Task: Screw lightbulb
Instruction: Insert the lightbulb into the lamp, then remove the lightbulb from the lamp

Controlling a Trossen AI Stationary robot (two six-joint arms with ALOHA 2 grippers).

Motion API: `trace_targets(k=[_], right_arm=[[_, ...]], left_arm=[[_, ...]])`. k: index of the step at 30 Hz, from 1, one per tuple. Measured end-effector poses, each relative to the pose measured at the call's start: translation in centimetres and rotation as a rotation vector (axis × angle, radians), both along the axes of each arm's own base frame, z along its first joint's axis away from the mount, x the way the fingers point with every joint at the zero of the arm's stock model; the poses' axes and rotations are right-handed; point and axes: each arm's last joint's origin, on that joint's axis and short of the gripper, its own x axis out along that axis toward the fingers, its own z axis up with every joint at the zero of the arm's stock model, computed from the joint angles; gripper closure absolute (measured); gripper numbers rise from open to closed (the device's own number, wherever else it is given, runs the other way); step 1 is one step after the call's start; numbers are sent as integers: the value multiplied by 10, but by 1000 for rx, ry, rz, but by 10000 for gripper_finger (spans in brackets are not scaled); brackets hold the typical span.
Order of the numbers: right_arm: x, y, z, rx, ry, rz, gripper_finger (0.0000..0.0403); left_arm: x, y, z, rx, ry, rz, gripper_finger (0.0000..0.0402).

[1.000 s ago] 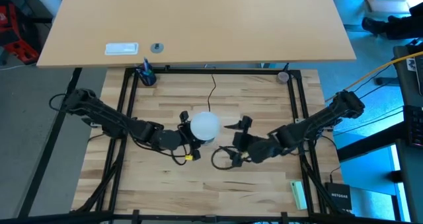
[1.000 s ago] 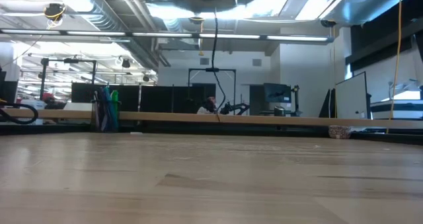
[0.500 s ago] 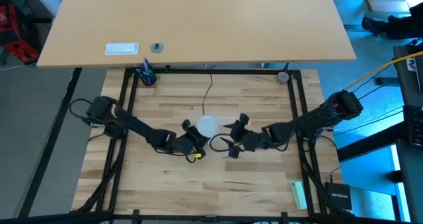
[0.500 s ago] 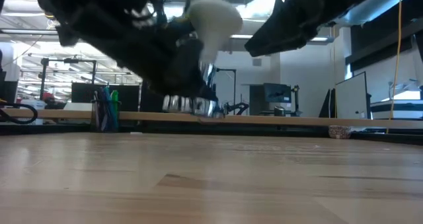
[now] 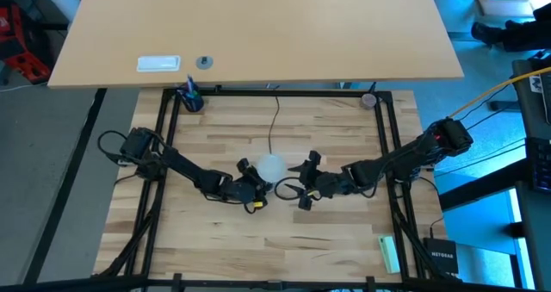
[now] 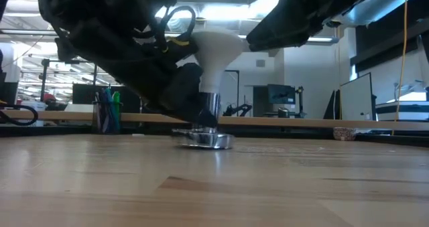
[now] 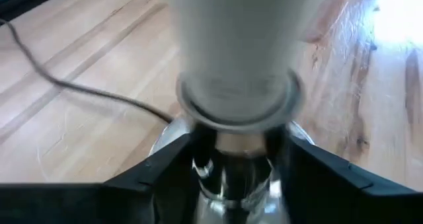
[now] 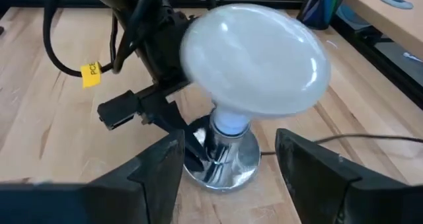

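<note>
Left fingers: the 2 dark fingers [image 7: 165, 174] of the left gripper [image 5: 250, 187] are loosely around the shiny metal base of the matte white globe-shaped lightbulb [image 8: 254, 59], just above the socket.
Right fingers: the 2 dark fingers [image 8: 155, 168] of the right gripper [image 5: 295, 181] stand apart, both to the right of the bulb, not touching it.
Lightbulb: upright at the table's middle, neck down in the small round silver socket [image 6: 204, 140].
Socket: flat on the light wooden table [image 5: 336, 232], with a thin black cord [image 5: 275, 124] running toward the far edge.
Arms: both reach to the centre, the left low, the right higher.
</note>
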Motion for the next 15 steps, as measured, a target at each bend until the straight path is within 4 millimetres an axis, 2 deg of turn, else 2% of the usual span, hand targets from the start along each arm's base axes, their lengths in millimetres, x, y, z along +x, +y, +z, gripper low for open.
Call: trace_targets(k=[3, 6, 10, 15], right_arm=[[0, 0, 0, 0, 0, 0, 166], [0, 0, 0, 0, -1, 0, 166], [0, 0, 0, -13, 7, 3, 166], [-1, -2, -1, -46, 10, -54, 166]], left_arm=[[-4, 0, 1, -21, 50, -24, 166], [-12, 0, 10, -78, 148, -63, 162], [-27, 3, 33, -97, 302, -84, 163], [-52, 5, 64, -72, 400, -96, 168]])
